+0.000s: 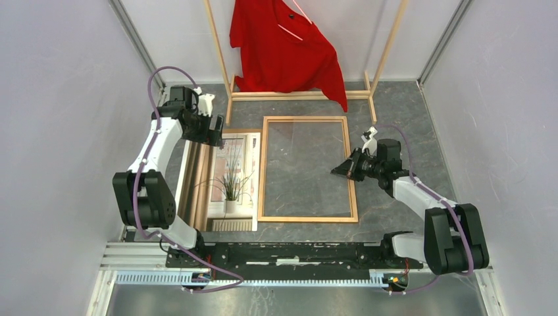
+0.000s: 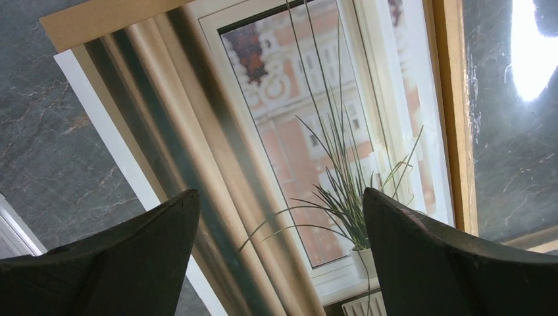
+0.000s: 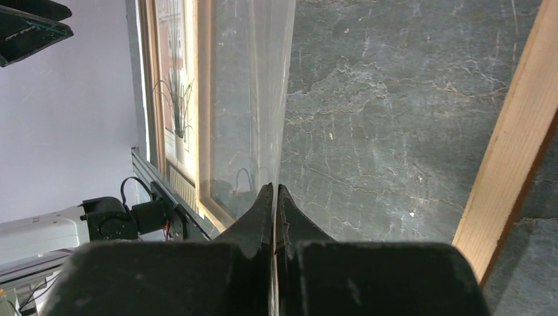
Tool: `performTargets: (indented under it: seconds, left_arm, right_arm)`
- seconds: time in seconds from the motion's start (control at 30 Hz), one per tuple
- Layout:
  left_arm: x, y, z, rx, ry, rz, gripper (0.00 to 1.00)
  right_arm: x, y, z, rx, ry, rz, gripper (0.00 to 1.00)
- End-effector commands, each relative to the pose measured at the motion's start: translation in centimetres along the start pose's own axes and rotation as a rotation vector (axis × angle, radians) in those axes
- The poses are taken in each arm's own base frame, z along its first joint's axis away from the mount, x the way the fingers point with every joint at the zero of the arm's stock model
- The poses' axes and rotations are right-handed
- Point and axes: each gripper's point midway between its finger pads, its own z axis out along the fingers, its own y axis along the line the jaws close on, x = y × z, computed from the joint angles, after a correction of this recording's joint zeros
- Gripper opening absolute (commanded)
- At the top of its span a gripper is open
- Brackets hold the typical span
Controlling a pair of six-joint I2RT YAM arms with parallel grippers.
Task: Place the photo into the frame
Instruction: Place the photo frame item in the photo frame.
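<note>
Right gripper pinches the clear sheet over the frame. Left gripper gapes wide above the photo.

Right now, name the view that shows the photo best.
Top external: nearly the whole photo, lying left of the frame. Left wrist shows only a close-up part between its fingers; right wrist only a distant sliver beyond the clear sheet.

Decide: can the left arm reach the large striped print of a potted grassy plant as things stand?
Probably yes. The left gripper hangs open above the print, whose face lies uncovered beside the orange-brown wooden frame.
</note>
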Motion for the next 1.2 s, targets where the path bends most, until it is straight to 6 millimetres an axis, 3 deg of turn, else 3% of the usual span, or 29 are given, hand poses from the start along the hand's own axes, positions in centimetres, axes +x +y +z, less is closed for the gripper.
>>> performTargets:
  seconds: [0.0, 0.9, 1.17]
  left_arm:
    - [-0.4, -0.6, 0.4, 0.007, -0.007, 0.048, 1.0]
    - [-0.1, -1.3, 1.1, 0.013, 0.016, 0.062, 1.0]
    - [0.3, -1.6, 1.4, 0.02, 0.028, 0.066, 1.0]
  right_arm:
    - [-0.7, -0.3, 0.1, -0.011, -0.033, -0.05, 0.0]
    - [-0.3, -1.1, 0.1, -0.01, -0.007, -0.05, 0.0]
    - [-1.0, -0.7, 0.3, -0.038, -0.028, -0.068, 0.0]
